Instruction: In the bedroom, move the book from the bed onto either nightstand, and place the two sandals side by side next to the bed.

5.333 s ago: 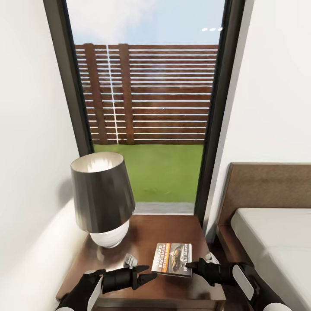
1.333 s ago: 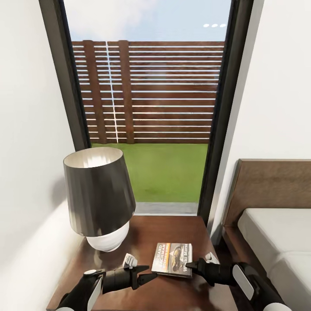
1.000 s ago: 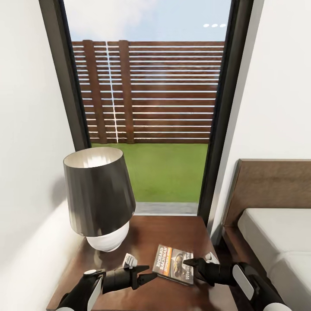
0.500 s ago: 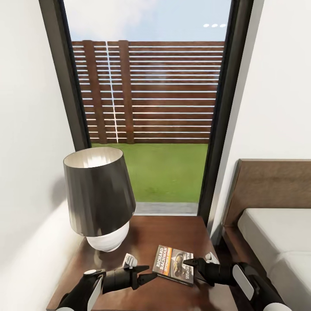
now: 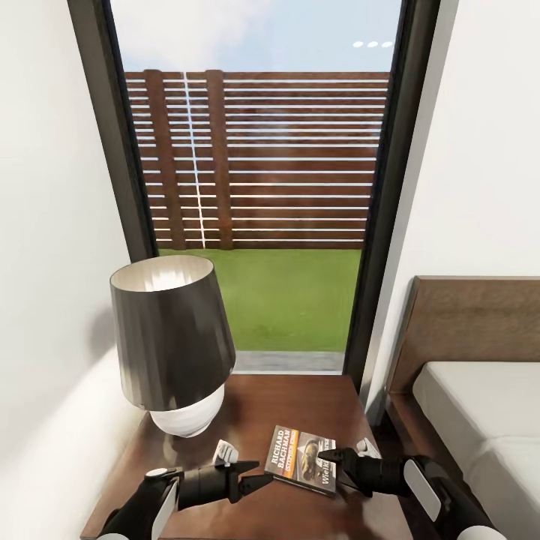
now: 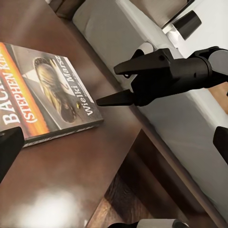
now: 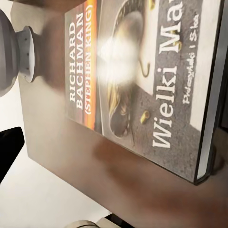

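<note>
With the right gripper now spread and off it, the book has dropped flat on the nightstand tabletop at 5 o'clock of the lamp, completing placement; left gripper idles wide open.

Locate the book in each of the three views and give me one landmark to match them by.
Head view: the book lies flat on the nightstand, low and centre, near the right hand.
Left wrist view: the book sits at the left edge, with the open right hand beside it.
Right wrist view: the book covers the upper right.
Shared landmark: the white "RICHARD BACHMAN" lettering on its cover and the dark wood under it.
</note>
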Controlling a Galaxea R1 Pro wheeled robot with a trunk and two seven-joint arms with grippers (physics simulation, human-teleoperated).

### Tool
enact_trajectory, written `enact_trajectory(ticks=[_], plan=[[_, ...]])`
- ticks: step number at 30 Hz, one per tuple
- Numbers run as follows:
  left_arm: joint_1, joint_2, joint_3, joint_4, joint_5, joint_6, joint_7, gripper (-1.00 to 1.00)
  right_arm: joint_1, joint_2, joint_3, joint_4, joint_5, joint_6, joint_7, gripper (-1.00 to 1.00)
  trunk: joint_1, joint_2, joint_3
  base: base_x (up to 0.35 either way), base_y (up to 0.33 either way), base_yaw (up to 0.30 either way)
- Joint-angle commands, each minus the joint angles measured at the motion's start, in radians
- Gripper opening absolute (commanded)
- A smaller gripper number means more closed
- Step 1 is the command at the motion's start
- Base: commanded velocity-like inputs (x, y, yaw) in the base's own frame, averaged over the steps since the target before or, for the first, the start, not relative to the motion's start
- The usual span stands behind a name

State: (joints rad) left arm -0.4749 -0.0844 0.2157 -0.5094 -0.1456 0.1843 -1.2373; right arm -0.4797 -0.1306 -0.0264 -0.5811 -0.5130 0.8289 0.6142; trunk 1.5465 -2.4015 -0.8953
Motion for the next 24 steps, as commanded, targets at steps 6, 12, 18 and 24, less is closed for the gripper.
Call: enact_trajectory(ticks=[6, 12, 18, 24], plan=[[0.0, -0.002, 0.009, -0.001, -0.009, 0.011, -0.006, 1.0, 0.0, 0.0, -0.003, 0.0, 0.0, 0.006, 0.002, 1.0, 0.0, 0.0, -0.001, 0.0, 0.0, 0.0], [0.0, -0.002, 0.008, -0.001, -0.009, 0.011, -0.005, 1.0, 0.0, 0.0, -0.003, 0.0, 0.0, 0.006, 0.002, 1.0, -0.004, 0.007, 0.002, 0.0, 0.0, 0.0], [-0.001, -0.002, 0.008, -0.001, -0.009, 0.012, -0.005, 1.0, 0.0, 0.0, -0.003, 0.0, 0.0, 0.006, 0.002, 1.0, -0.027, 0.049, 0.021, 0.0, 0.0, 0.0], [-0.001, -0.003, 0.008, -0.001, -0.009, 0.012, -0.005, 1.0, 0.0, 0.0, -0.003, 0.0, 0.0, 0.006, 0.002, 1.0, -0.05, 0.091, 0.04, 0.0, 0.0, 0.0]])
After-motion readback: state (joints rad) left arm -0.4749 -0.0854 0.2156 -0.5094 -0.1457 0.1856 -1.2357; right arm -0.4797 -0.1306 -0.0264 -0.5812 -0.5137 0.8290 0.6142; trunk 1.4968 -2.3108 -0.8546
